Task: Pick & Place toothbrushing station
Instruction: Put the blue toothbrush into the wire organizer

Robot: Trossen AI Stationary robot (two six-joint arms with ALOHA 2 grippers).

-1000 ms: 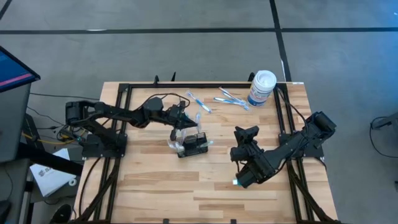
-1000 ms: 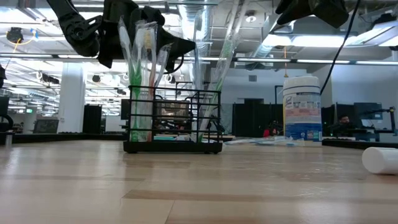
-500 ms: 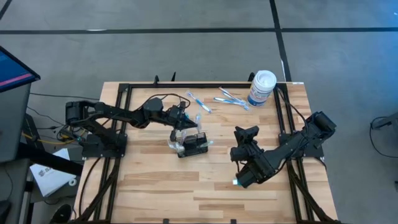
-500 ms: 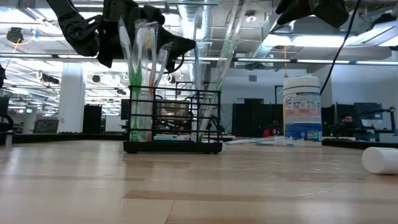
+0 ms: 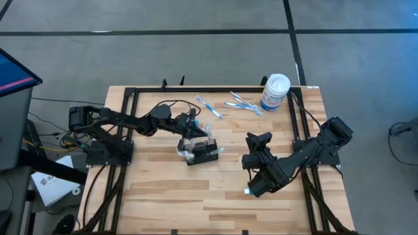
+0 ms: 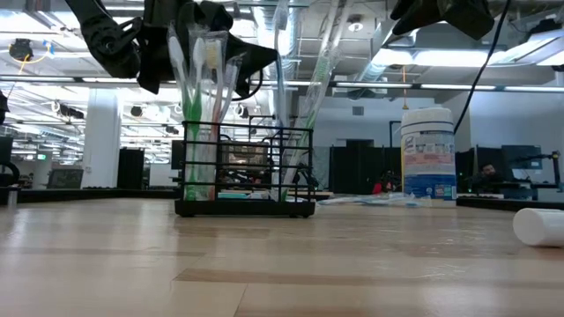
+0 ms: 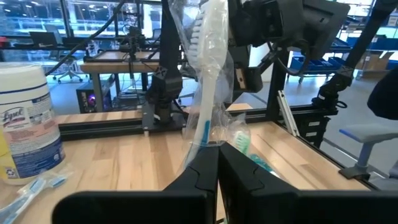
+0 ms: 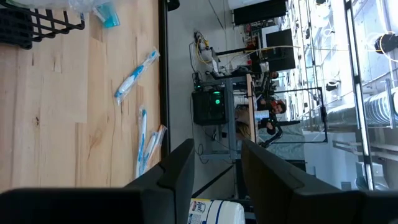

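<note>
The toothbrushing station, a small black wire-mesh holder (image 5: 204, 151) (image 6: 245, 172), stands on its base mid-table. Several wrapped toothbrushes (image 6: 204, 97) stand upright in its compartments. My left gripper (image 5: 194, 132) (image 7: 217, 155) reaches level from the table's left, just above the holder, and is shut on one wrapped toothbrush (image 7: 205, 81). My right gripper (image 5: 259, 136) (image 8: 217, 158) hovers to the holder's right, pointing toward the far edge. It is open with nothing between its fingers. My left gripper pinches a wrapped toothbrush by its white and blue handle (image 7: 206, 138) between its two fingertips. The fingers come level from the table's left and lie across the handle. The brush stands upright, bristle head (image 7: 200, 25) up, in its clear wrapper; its lower end is hidden below the fingers.
A white canister (image 5: 274, 91) (image 6: 428, 154) stands at the far right. Loose wrapped toothbrushes (image 5: 208, 108) (image 5: 243, 103) lie along the far edge. A white round object (image 6: 539, 226) lies on the table at the near right. Black frame rails (image 5: 130, 130) run along the sides.
</note>
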